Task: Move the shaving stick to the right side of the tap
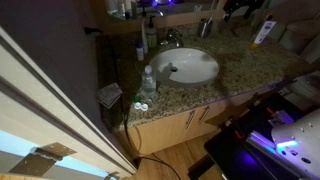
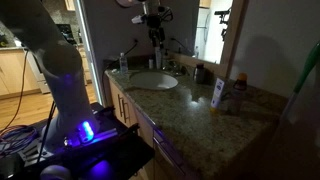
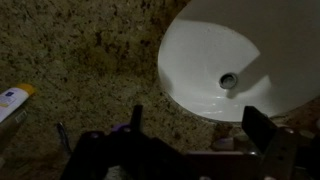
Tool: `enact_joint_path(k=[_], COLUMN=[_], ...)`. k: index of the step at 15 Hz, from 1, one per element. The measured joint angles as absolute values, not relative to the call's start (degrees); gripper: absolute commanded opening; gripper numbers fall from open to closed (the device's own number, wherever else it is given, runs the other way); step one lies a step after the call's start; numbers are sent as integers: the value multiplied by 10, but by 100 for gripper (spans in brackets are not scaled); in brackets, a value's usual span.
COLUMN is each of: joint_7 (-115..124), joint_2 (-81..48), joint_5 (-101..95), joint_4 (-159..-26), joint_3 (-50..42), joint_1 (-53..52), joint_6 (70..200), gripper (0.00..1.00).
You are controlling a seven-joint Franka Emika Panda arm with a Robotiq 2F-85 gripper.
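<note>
My gripper (image 3: 200, 128) is open and empty, its two dark fingers hanging above the granite counter at the rim of the white oval basin (image 3: 240, 50). In an exterior view the gripper (image 2: 155, 36) is high above the back of the basin (image 2: 152, 80). The small chrome tap (image 1: 172, 39) stands behind the basin (image 1: 188, 66). A small pinkish-white thing (image 3: 225, 143) lies on the counter between my fingers, and a thin dark stick (image 3: 62, 135) lies to the left. I cannot tell which of them is the shaving stick.
A white tube with a yellow end (image 3: 12, 100) stands on the counter; it also shows in both exterior views (image 2: 217, 93) (image 1: 262, 32). A clear plastic bottle (image 1: 148, 82) stands at the front counter edge. Bottles and cups line the back wall by the mirror.
</note>
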State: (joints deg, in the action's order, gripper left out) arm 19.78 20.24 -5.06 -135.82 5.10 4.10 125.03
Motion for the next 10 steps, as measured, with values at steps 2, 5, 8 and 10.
enact_joint_path(k=[2, 5, 8, 10], joint_7=[198, 198, 198, 188], joint_2=[202, 202, 203, 199], joint_5=[-51, -51, -54, -54], joint_4=[-1358, -1358, -1358, -1358], joint_3=[51, 51, 51, 39], joint_1=[41, 41, 41, 41], joint_6=[1250, 1250, 1251, 1251], gripper=[100, 100, 100, 100])
